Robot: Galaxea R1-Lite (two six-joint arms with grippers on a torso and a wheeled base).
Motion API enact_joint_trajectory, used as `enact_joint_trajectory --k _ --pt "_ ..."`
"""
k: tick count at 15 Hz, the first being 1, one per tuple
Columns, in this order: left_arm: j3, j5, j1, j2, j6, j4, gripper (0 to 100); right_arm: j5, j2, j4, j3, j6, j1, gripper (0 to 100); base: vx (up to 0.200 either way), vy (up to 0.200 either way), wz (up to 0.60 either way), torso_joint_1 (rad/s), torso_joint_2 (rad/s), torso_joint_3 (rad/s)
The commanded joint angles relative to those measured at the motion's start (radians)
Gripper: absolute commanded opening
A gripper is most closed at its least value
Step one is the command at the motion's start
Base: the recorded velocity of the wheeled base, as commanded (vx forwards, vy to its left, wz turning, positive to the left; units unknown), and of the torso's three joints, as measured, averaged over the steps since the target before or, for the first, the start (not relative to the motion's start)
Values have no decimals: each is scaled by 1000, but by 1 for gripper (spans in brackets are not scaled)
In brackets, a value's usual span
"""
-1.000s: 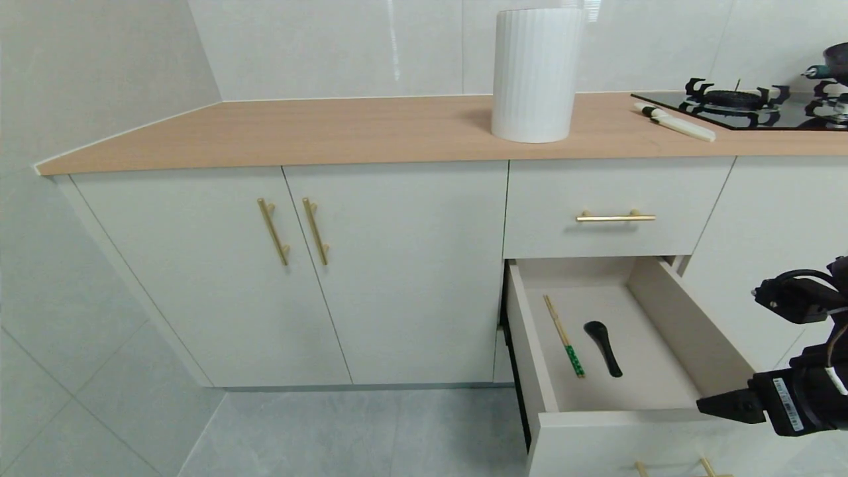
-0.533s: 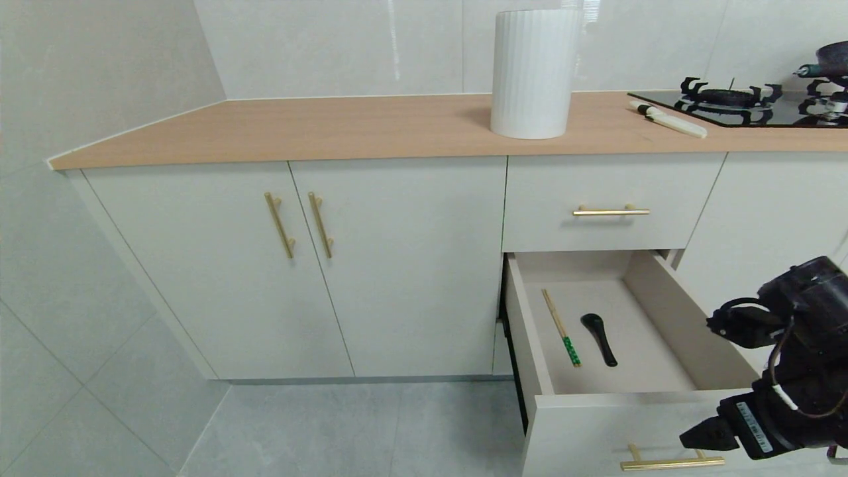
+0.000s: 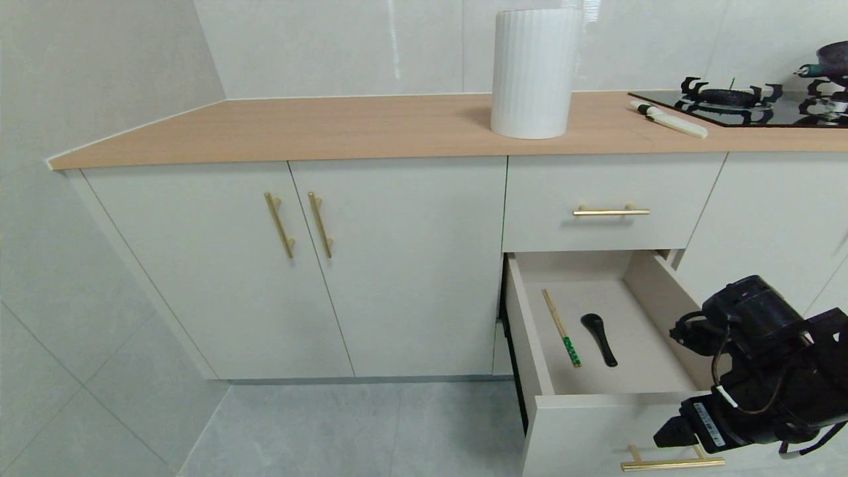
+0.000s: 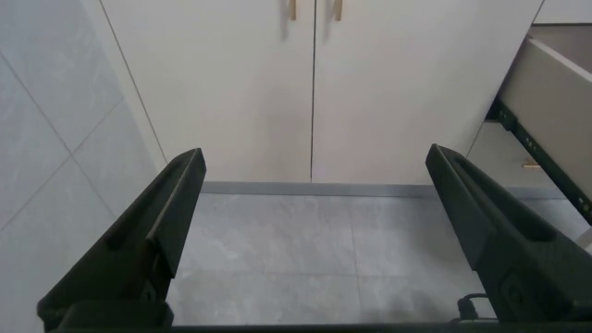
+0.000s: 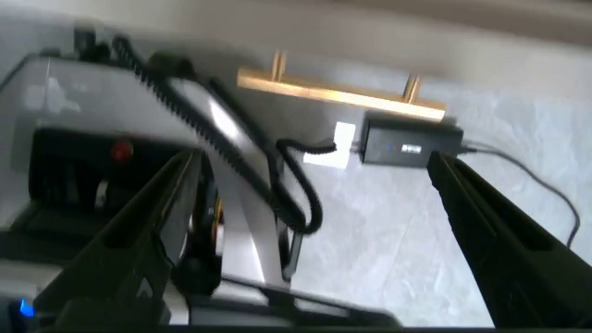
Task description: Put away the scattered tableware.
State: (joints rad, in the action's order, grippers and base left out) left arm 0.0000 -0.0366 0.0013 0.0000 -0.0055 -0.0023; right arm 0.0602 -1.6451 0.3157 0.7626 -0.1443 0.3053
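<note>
Beige inside and white-fronted, the pulled-out lower drawer (image 3: 530, 344) at the right of the cabinet run stands open, so tableware can be lowered in from above. On its flat floor a pair of bamboo chopsticks with green patterned ends (image 3: 562, 328) lies towards the left wall, and a small black spoon (image 3: 599, 339) lies just beside them to the right, roughly parallel, not touching, bowl end far. The right gripper (image 3: 668, 438) hangs low at the near right of the drawer front, close above its slim brass bar handle (image 3: 670, 458), fingers spread and carrying nothing; I judge that pose suits pushing the drawer shut. The left gripper (image 4: 314, 157) is likewise released and empty, over the grey floor tiles (image 4: 277, 259) before the closed white double doors (image 4: 314, 83). On the far wooden countertop (image 3: 298, 129) a pale cream knife (image 3: 669, 120) lies by the black gas hob (image 3: 729, 106), right of a white ribbed cylinder (image 3: 533, 73), possibly awaiting storage
</note>
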Motion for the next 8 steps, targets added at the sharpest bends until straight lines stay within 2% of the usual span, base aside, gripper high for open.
enact_joint_trajectory --k 1,4,8 --pt "0 0 0 2 -1 -1 100 12 -28 -46 -8 -18 -8 100 0 0 0 0 0 0" --pt "0 0 0 2 -1 -1 100 69 -36 -73 -11 -29 -18 100 0 0 0 0 0 0" --pt "0 0 0 2 -1 -1 100 70 -51 -122 -9 -31 -55 100 0 0 0 0 0 0"
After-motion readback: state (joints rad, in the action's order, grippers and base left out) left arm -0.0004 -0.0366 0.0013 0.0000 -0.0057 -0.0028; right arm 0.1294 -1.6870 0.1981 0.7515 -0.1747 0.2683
